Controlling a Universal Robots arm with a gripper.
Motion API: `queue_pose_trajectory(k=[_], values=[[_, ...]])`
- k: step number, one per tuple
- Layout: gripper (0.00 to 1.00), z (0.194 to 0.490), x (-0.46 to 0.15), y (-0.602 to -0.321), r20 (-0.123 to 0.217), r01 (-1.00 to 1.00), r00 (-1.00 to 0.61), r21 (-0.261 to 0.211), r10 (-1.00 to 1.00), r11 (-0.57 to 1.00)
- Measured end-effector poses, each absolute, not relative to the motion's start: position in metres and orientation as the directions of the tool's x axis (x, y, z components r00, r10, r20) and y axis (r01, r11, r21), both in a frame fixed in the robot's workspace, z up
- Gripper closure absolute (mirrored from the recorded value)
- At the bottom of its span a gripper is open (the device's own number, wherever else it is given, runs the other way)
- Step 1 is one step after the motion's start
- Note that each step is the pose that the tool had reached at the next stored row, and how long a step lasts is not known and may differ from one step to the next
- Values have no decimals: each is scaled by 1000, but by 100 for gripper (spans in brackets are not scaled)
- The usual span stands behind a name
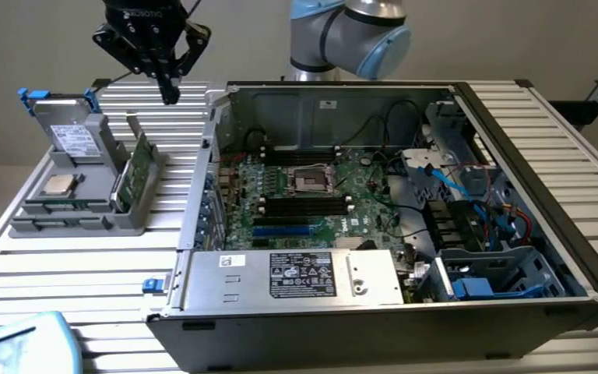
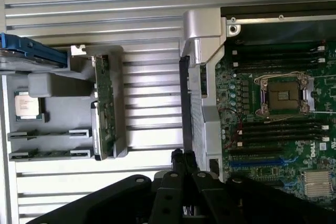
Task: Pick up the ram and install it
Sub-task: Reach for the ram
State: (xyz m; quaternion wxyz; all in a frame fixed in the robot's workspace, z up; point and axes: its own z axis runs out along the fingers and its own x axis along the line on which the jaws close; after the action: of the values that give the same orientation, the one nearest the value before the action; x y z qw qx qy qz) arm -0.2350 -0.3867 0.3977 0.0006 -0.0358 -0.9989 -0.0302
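Above the gap between the gray parts holder (image 1: 71, 222) and the computer case, ram pick-up not yet made.
The gripper (image 1: 170, 92) hangs empty, fingers together; the ram (image 1: 133, 167) stands on edge in the holder at its 6 o'clock, 9 o'clock of the motherboard (image 1: 310, 195). Grasping likely calls for parted fingers.

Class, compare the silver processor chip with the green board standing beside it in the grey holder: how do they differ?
The processor chip is square and silver; the green board is long and narrow. The chip lies flat; the board stands on its edge. Both sit in the grey holder.
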Motion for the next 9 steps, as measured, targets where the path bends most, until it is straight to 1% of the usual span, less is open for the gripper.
queue_pose_trajectory(k=[9], values=[[89, 395, -276, -386, 19, 72, -997, 66, 71, 995]])
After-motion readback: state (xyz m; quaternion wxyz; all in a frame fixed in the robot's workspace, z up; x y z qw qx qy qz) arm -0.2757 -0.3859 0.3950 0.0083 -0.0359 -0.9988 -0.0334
